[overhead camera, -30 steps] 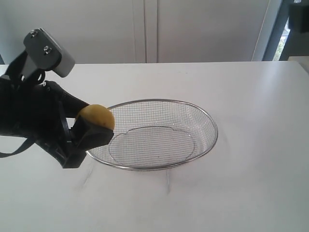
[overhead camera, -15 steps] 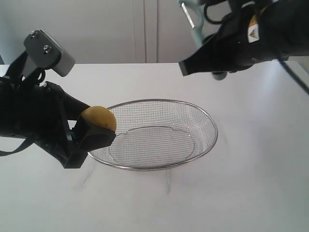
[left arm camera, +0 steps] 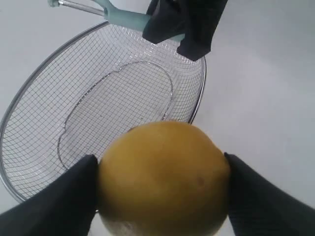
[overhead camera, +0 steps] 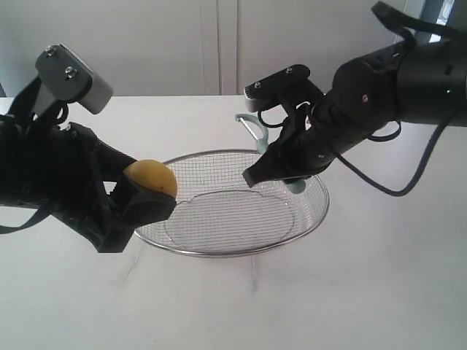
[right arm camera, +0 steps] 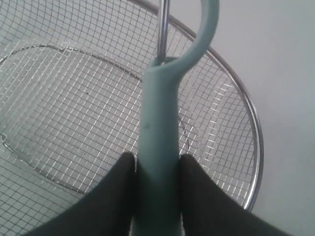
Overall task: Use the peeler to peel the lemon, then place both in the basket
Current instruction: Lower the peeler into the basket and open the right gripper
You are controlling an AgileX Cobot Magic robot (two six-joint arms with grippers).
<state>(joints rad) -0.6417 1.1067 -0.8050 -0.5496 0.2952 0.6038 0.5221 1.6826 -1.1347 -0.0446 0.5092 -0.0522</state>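
Observation:
My left gripper (overhead camera: 142,200) is shut on the yellow lemon (overhead camera: 151,179), holding it above the left rim of the wire basket (overhead camera: 317,211). From the left wrist the lemon (left arm camera: 162,179) fills the space between both black fingers (left arm camera: 59,201), with the basket (left arm camera: 29,98) beyond it. The right gripper (overhead camera: 281,171) is shut on the teal handle of the peeler (overhead camera: 254,130), over the basket's right half, head pointing to the back left. The right wrist view has the peeler (right arm camera: 157,132) clamped between the fingers (right arm camera: 110,196) above the mesh (right arm camera: 64,98).
The basket stands in the middle of a white table (overhead camera: 379,292). A pale wall with cabinet panels (overhead camera: 219,44) rises behind the table's far edge.
The right arm has come down from the upper right into view with the peeler, ending low over the basket. The left gripper and the lemon have barely moved.

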